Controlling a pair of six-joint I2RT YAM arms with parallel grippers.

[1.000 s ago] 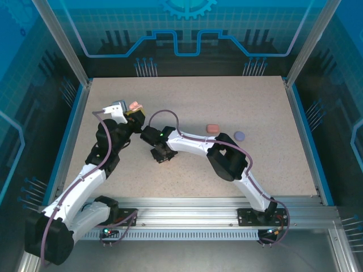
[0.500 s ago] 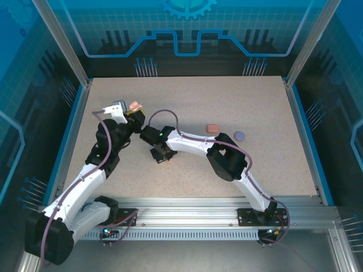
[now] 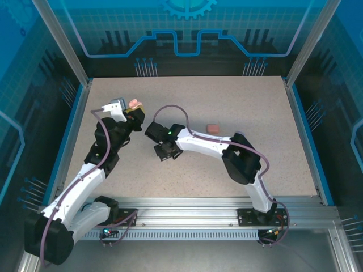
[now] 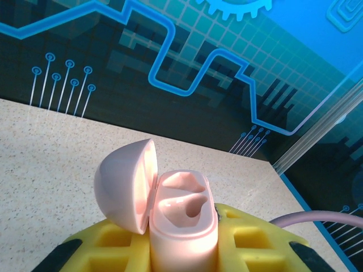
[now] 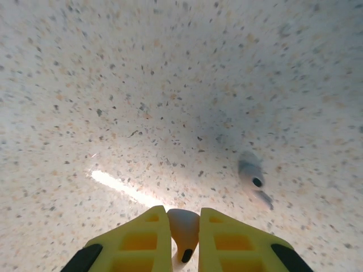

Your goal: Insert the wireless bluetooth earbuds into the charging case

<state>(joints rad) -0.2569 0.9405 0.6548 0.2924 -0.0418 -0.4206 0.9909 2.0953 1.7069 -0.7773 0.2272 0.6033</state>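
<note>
My left gripper (image 3: 136, 109) is shut on a pale pink charging case (image 4: 182, 224), holding it upright between the yellow fingers (image 4: 108, 249). The case's lid (image 4: 126, 184) is swung open to the left and both sockets are empty. My right gripper (image 5: 185, 235) points down just above the table at mid-left (image 3: 164, 151) and is shut on a pale pinkish-beige earbud (image 5: 184, 225). A second earbud (image 5: 251, 173), greyish and blurred, lies on the table just right of and beyond the right fingers.
A coral-orange closed case (image 3: 212, 128) lies on the speckled table (image 3: 255, 102) to the right of the right wrist. The right arm's elbow (image 3: 241, 156) hangs over the table's middle right. Blue walls fence the table.
The right arm has shifted a little to the right with the earbud in its gripper, and its elbow now covers the purple case. The left gripper and the pink case have barely moved.
</note>
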